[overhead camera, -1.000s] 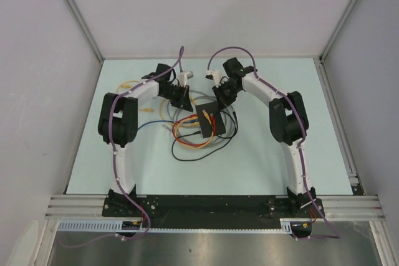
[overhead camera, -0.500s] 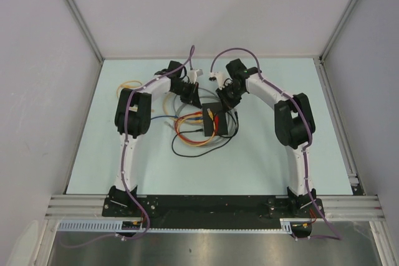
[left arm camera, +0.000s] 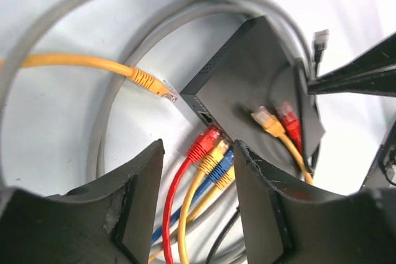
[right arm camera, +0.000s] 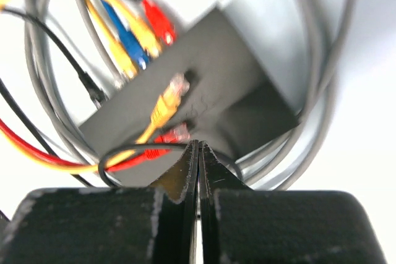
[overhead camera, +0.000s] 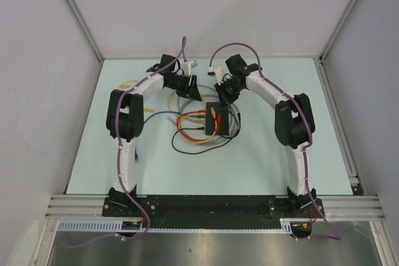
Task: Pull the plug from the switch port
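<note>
The black switch (overhead camera: 214, 118) lies flat mid-table amid coiled cables. In the left wrist view the switch (left arm camera: 247, 81) has red, yellow and blue plugs (left arm camera: 213, 153) seated in its near edge. One yellow plug (left arm camera: 162, 87) lies free on the table beside the switch's corner, out of any port. My left gripper (left arm camera: 198, 148) is open just short of the seated plugs, holding nothing. My right gripper (right arm camera: 199, 144) is shut, its tips held above the switch (right arm camera: 204, 72) top. A yellow and a red plug (right arm camera: 166, 108) lie on that top.
Grey cable loops (left arm camera: 93, 23) ring the switch. Red, orange and black cables (overhead camera: 187, 138) trail toward the near side, and a yellow cable (overhead camera: 129, 84) lies at the far left. Side walls enclose the table (overhead camera: 262, 166).
My left gripper has opened and drawn back toward the far side; the yellow plug now lies loose. The switch has turned and shifted slightly right. My right gripper stays shut but has risen slightly, above the switch top.
</note>
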Available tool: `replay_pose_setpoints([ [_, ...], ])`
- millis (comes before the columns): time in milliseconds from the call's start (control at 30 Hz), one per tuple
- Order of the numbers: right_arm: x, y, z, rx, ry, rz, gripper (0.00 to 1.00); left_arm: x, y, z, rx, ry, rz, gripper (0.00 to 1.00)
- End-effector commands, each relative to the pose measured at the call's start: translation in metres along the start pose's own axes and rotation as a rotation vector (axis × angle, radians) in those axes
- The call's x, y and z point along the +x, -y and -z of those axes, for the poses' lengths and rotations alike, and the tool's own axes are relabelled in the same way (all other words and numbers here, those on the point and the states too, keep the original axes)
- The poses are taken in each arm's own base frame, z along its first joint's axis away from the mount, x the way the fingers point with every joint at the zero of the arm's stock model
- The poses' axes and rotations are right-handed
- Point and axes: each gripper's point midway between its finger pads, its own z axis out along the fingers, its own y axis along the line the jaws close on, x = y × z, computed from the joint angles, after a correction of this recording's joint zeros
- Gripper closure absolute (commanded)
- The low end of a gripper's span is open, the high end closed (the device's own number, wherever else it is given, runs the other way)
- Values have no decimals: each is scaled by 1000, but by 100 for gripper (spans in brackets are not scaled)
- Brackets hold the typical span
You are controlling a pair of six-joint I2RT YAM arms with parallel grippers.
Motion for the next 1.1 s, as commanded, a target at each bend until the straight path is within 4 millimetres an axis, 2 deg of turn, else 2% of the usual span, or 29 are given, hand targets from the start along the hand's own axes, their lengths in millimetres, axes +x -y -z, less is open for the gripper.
replay_pose_setpoints([
  [0, -23, 6, -6, 5, 49, 12, 100, -13, 27, 15, 92, 47, -25, 48],
  [100, -14, 10, -18, 19, 15, 9, 100, -10, 21, 7, 103, 39, -18, 50],
  [200, 4, 12, -33, 4, -31, -4, 100, -14, 19, 4, 111, 41, -20, 53],
  [500, 52, 7, -60, -19, -153, -6, 100, 3, 11, -14, 170, -5, 30, 57],
  [667, 57, 7, -62, -17, -165, -6, 100, 13, 8, -24, 208, -29, 80, 60],
  [1067, 65, 8, -61, -1, -187, -7, 100, 22, 11, -36, 305, -52, 142, 66],
])
